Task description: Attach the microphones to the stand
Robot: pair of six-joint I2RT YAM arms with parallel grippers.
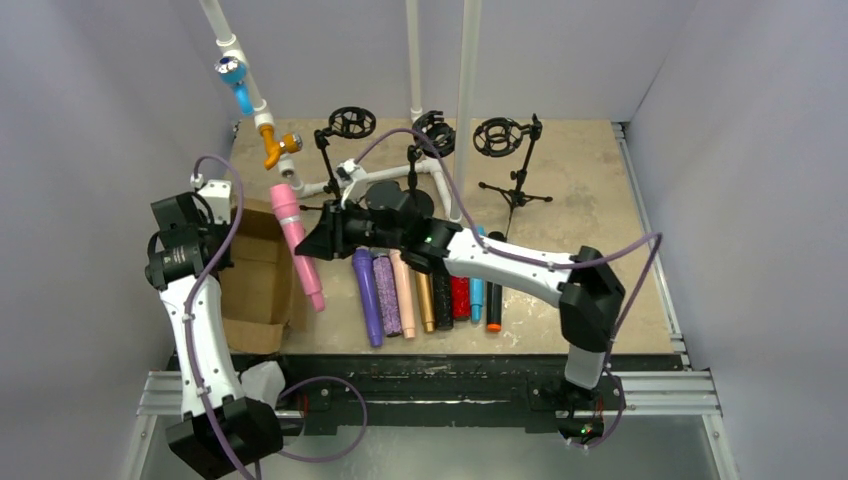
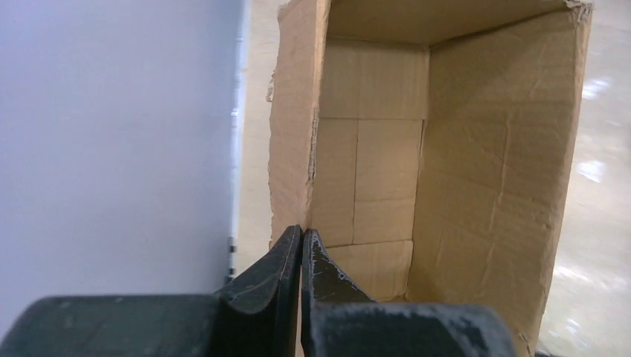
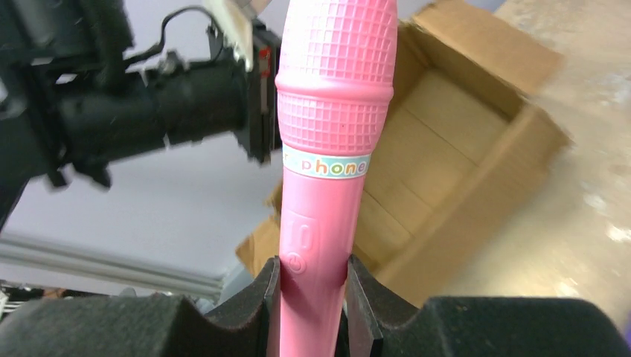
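- Your right gripper (image 3: 309,277) is closed part-way on the pink microphone (image 3: 327,149). Its pads pinch the handle at the power button, and the head points away from the wrist.
- From overhead, that microphone sits tilted beside the cardboard box (image 1: 250,290), apparently lifted. It lies between the box and the row of microphones (image 1: 420,290) on the table.
- Your left gripper (image 2: 301,249) is fully closed on the thin cardboard wall and aimed into the box.
- Expect a light, hollow, rigid plastic shell. It looks smooth enough to swivel between the pads if it is bumped.
- The textured head band looks less slippery, but leave it free for the ring mounts (image 1: 434,130) at the back.
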